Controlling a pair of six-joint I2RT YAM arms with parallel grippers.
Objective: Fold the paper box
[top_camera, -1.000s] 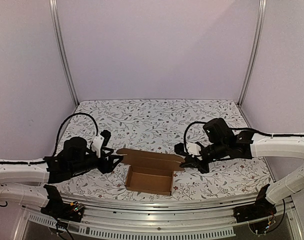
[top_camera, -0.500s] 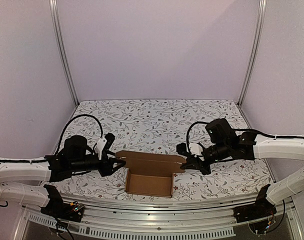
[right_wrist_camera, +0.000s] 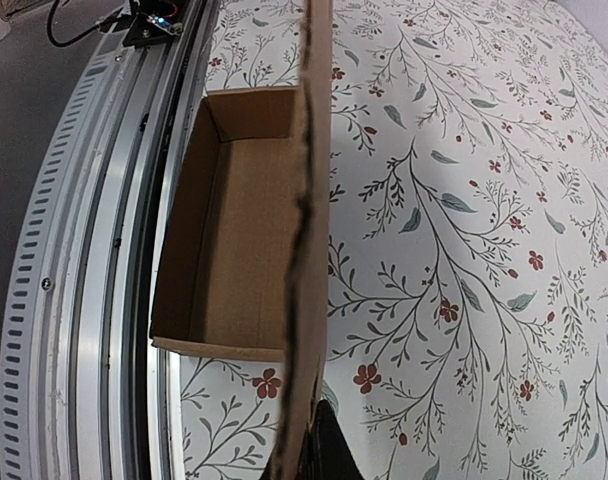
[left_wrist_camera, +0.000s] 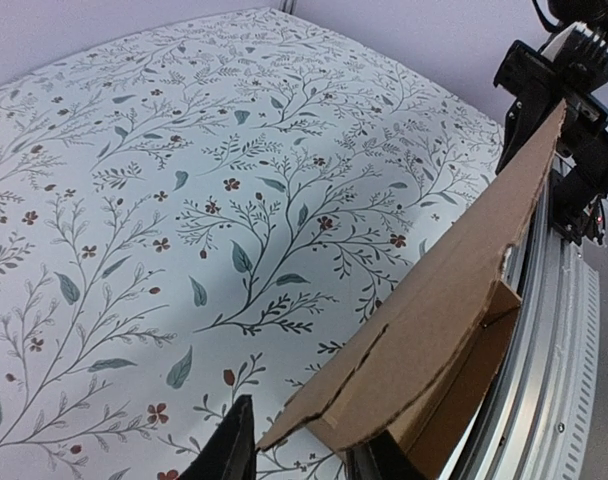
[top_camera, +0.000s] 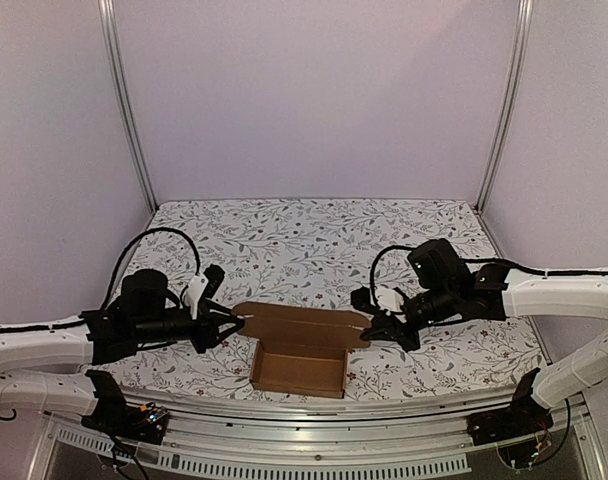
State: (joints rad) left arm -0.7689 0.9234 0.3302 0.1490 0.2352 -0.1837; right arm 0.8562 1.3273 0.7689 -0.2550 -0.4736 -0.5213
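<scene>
One flower-printed white tablecloth (top_camera: 314, 225) carries the brown cardboard paper box (top_camera: 299, 370) near its front edge, tray open, long lid flap (top_camera: 302, 322) lifted behind. Light, thin and easily creased, I judge, so best pinched at the flap's ends. The right gripper (top_camera: 369, 323) is clamped on the flap's right end; the left gripper (top_camera: 231, 325) stands part-open, jaws astride the left corner. Only the left wrist view shows that gap; overhead it is too small to read

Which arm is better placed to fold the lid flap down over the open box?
Probably the right. The right gripper is shut on one lid end of the paper box; the left gripper only straddles the other corner, jaws not closed yet.
</scene>
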